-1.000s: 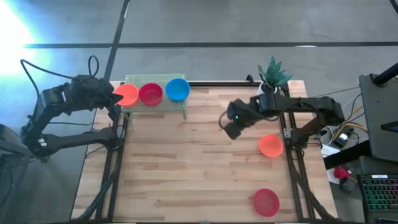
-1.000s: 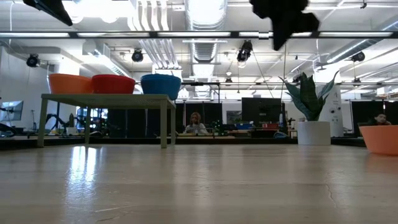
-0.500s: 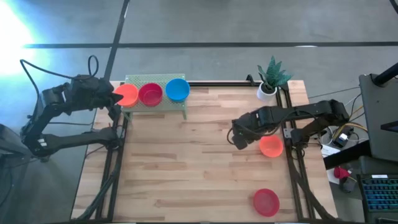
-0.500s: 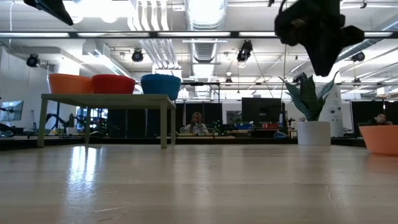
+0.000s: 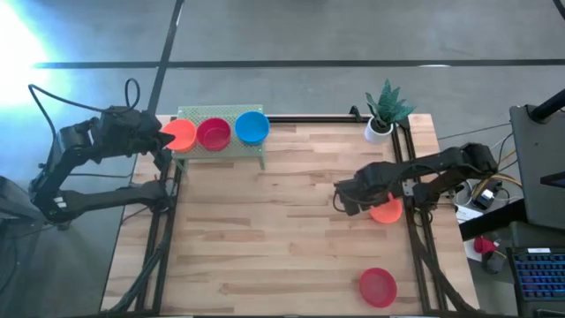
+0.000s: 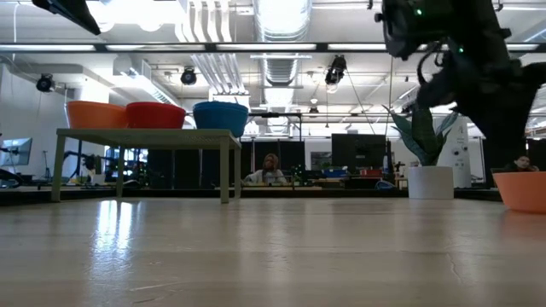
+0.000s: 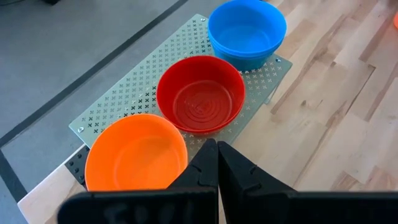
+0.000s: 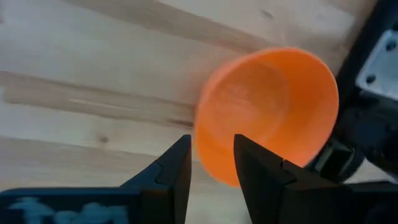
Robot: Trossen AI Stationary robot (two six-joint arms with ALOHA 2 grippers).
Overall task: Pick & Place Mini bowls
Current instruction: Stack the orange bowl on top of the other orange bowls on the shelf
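Three mini bowls stand on a green perforated shelf [image 5: 221,146] at the table's far left: orange [image 7: 137,155], red [image 7: 200,93] and a blue stack [image 7: 247,31]. A loose orange bowl [image 5: 387,210] rests on its base near the table's right edge. A red bowl [image 5: 378,287] lies at the near right. My right gripper [image 8: 211,165] is open just above the loose orange bowl [image 8: 267,112], its fingers on either side of the rim's left part without visibly touching it. My left gripper [image 7: 217,155] is shut and empty, hovering by the shelf's left end.
A white pot with a green plant [image 5: 383,113] stands at the far right corner, behind my right arm. The shelf stands on legs above the tabletop [image 6: 145,136]. Bare wood spans the table's middle and near left [image 5: 247,238].
My right gripper has moved toward the table's right and near edges and come down, from mid-table to over the loose orange bowl. The bowls have not moved.
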